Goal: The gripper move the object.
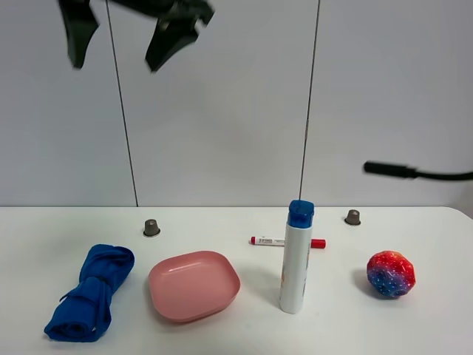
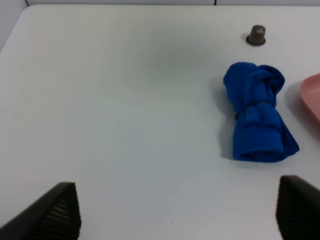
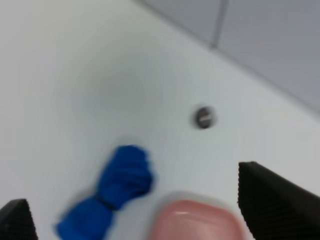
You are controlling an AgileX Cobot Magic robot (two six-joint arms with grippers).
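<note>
Bright blue rolled, knotted cloth bundle [image 1: 90, 293] lying on the white table [image 1: 429, 329], just beside the pink plastic plate [image 1: 194, 285]. Left pincer [image 2: 177, 185] and right pincer [image 3: 132, 190] stand wide apart, empty, clear of it; move either completed or unstarted.

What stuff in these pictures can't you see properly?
Right wrist view: everything is blurred, so the blue cloth and pink plate look fuzzy; the bottom edge cuts the plate.
Left wrist view: the right edge cuts off most of the plate.
Exterior high view: the writing on the marker is too small to read; the top edge cuts off the jaws overhead.
</note>
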